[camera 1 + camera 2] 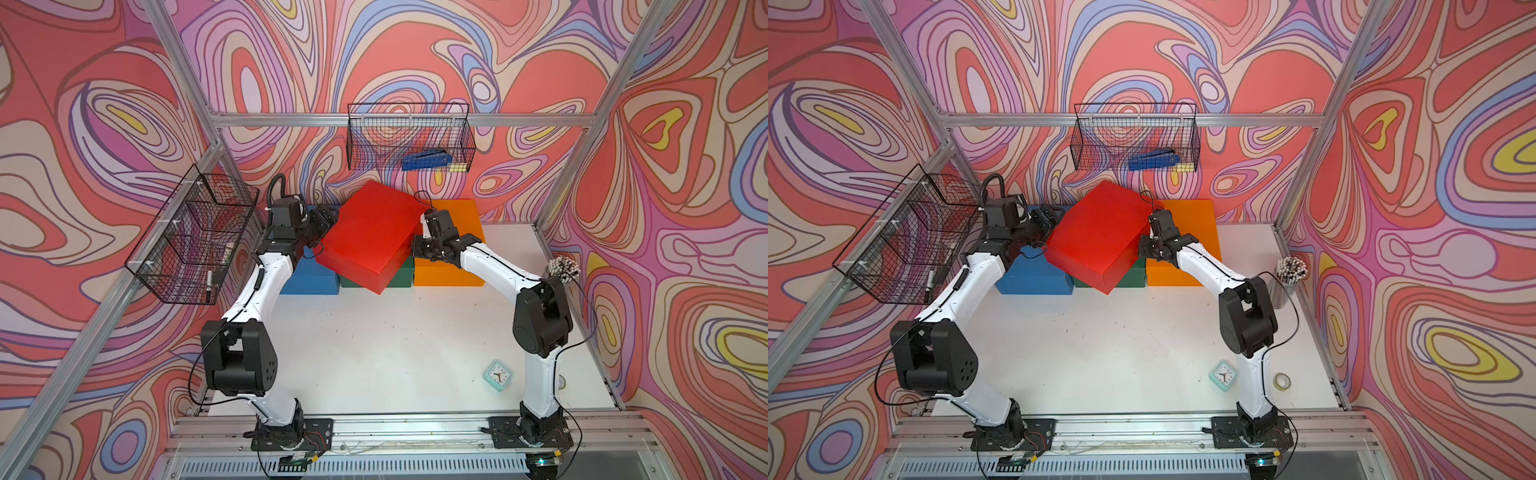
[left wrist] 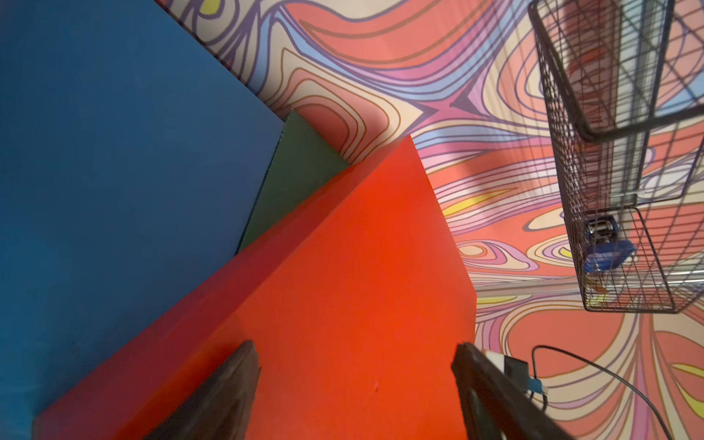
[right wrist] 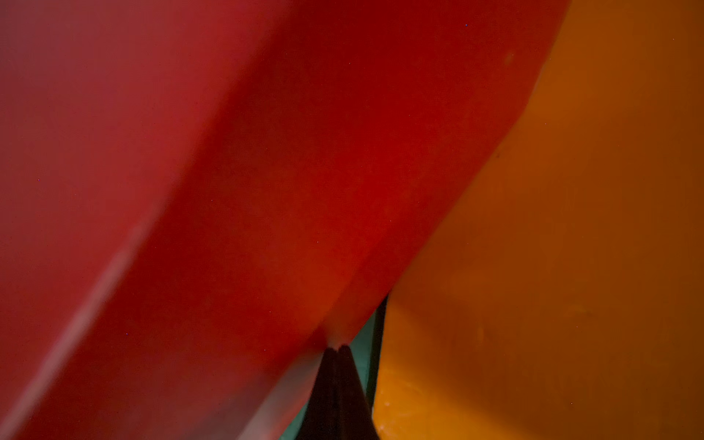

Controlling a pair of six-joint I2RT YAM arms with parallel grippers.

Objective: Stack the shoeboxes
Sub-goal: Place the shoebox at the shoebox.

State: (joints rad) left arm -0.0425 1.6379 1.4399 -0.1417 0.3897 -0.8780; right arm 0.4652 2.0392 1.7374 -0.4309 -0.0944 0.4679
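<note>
Leaning askew at the back of the table (image 1: 395, 353), the red shoebox (image 1: 368, 232) lies turned out of line with its three fellows. It covers most of the dark green shoebox (image 1: 401, 276) and overlaps a corner of the blue shoebox (image 1: 309, 278) on my left side. The orange shoebox (image 1: 453, 257) stands just beside the green one on my right side, flat on the table, and those three form a row against the back wall.

I have the red one between my two arms. My left claw (image 2: 354, 344) meets its left edge with the jaws spread wide, and both dark fingers (image 2: 228, 392) show over the red surface in my left wrist view. Whether they pinch the box or only press on it I cannot tell. My right claw (image 3: 337, 348) is clenched, tips pressed together and touching the red box's lower edge, with a sliver of green and the orange wall right beside it.

Farther out, a mint-green clock (image 1: 497, 375) lies on the table near my right arm's base, with a roll of tape (image 1: 1282, 381) just beyond it. A cup of pencils (image 1: 562, 270) stands by the right wall. A wire basket (image 1: 409, 137) on the back wall holds a blue stapler (image 1: 426, 160), and a side basket (image 1: 195, 237) hangs on the left wall with a marker (image 1: 209, 284) in it
</note>
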